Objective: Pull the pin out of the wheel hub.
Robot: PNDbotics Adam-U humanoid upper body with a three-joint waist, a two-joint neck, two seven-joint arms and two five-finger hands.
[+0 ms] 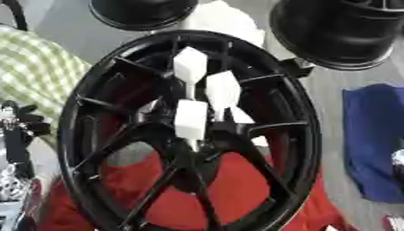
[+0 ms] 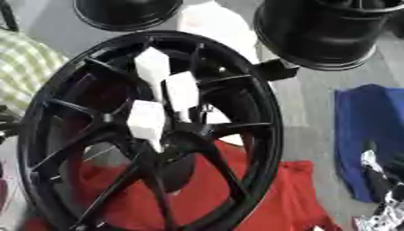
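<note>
A black wheel (image 1: 189, 135) with thin spokes fills the middle of the view, lying flat, face up; through the spokes a red cloth (image 1: 236, 189) shows beneath and behind its lower half. Two more black wheels sit beyond it on the grey desk (image 2: 304, 117), one at the far right (image 2: 323, 31) and one at the top, left (image 1: 142, 12) of centre; a blue cloth (image 2: 367, 135) lies to the right, well apart from the red one; a green checked cloth (image 1: 35, 72) lies at the left edge. Three white pins (image 1: 192, 118) stick out of the hub, clustered near the centre, two higher (image 1: 190, 65) (image 1: 222, 89) and one lower, close beside one another. The left hand (image 1: 17, 122) shows at the left edge, black fingers pointing right and relaxed, holding nothing, clear of the wheel; the right hand (image 2: 378, 180) shows at the lower right corner, over the blue cloth; whether its fingers are spread or closed I cannot tell.
</note>
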